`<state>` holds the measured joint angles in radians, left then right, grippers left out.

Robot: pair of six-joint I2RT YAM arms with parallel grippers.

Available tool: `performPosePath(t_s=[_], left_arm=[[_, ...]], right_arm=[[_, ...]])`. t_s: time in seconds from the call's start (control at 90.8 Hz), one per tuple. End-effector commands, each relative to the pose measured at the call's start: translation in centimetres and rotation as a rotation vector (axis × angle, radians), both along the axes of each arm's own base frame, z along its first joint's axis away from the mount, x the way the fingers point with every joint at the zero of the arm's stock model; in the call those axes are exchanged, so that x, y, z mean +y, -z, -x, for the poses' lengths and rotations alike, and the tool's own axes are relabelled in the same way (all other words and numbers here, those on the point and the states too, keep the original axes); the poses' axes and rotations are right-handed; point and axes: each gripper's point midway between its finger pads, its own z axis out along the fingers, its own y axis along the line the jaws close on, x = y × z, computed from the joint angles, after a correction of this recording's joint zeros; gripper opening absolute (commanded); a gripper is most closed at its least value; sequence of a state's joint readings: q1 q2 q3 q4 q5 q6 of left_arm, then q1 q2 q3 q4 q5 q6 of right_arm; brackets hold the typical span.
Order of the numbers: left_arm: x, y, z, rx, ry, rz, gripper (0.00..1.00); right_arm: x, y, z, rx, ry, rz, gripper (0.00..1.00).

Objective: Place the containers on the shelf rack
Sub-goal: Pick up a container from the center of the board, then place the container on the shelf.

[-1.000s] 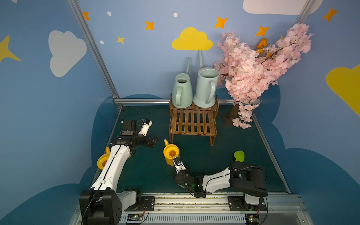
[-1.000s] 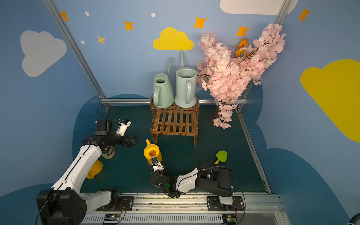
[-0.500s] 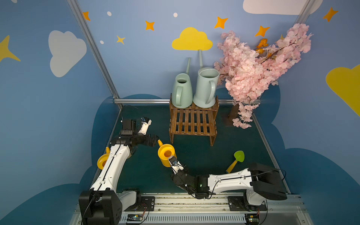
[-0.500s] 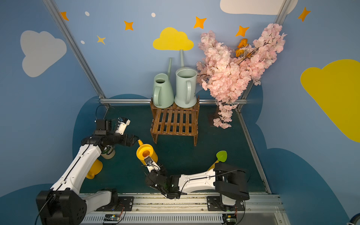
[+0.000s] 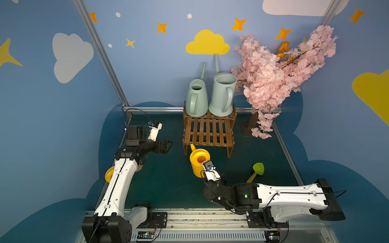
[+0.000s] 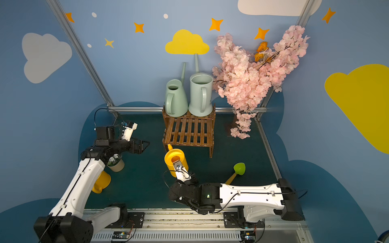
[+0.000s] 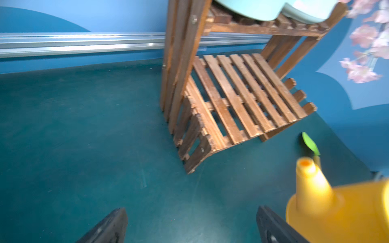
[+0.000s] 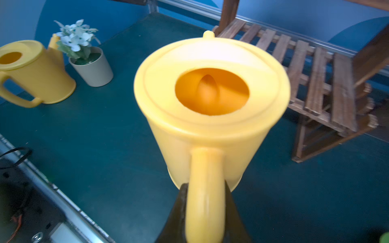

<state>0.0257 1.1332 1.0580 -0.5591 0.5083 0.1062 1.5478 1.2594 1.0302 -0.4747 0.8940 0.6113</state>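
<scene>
Two tall pale containers, one green (image 5: 196, 98) and one grey-blue (image 5: 223, 94), stand side by side on the upper tier of the shelf rack (image 5: 208, 132). My right gripper (image 8: 205, 187) is shut on the handle of a small yellow container (image 5: 199, 162), held upright just in front of the rack's lower tier, its spout by the front left leg. Another yellow container (image 6: 103, 182) stands at the left, partly behind my left arm. My left gripper (image 7: 191, 212) is open and holds nothing, left of the rack over bare mat.
A small pot of white flowers (image 8: 90, 65) stands beside the left yellow can. A green-and-yellow toy shovel (image 5: 257, 169) lies right of the held can. The pink blossom tree (image 5: 273, 73) fills the back right corner. A metal rail (image 5: 189, 216) runs along the front edge.
My right arm has stretched out and carried the yellow can to the right, closer to the rack's front left leg. The left gripper has edged slightly towards the rack.
</scene>
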Motion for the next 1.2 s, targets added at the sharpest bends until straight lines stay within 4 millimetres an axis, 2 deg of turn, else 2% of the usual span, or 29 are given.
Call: performPosePath(t_s=[0.0, 0.088, 0.22, 0.341, 0.495, 0.628, 1.189], left_arm=[[-3.1, -0.8, 1.3, -0.012, 0.151, 0.066, 1.00], [-5.0, -1.0, 1.7, -0.018, 0.217, 0.067, 1.00], [-7.4, -1.0, 1.7, -0.004, 0.292, 0.076, 1.00], [-8.7, -1.3, 1.5, -0.008, 0.333, 0.079, 1.00], [-9.9, -1.7, 1.4, -0.022, 0.371, 0.081, 1.00], [-10.2, -1.5, 1.1, -0.017, 0.379, 0.087, 1.00], [-10.0, -0.5, 0.8, -0.009, 0.359, 0.070, 1.00]], right_arm=[[-3.6, -2.8, -1.5, -0.075, 0.133, -0.038, 0.00], [-4.4, -4.1, -2.2, -0.092, 0.167, -0.063, 0.00], [-5.1, -4.2, -4.0, -0.066, 0.221, -0.070, 0.00], [-5.7, -4.0, -6.0, -0.050, 0.277, -0.070, 0.00], [-5.6, -4.4, -7.4, -0.061, 0.302, -0.101, 0.00], [-5.3, -4.9, -8.4, -0.079, 0.316, -0.120, 0.00], [-5.5, -2.6, -12.9, -0.045, 0.392, -0.113, 0.00]])
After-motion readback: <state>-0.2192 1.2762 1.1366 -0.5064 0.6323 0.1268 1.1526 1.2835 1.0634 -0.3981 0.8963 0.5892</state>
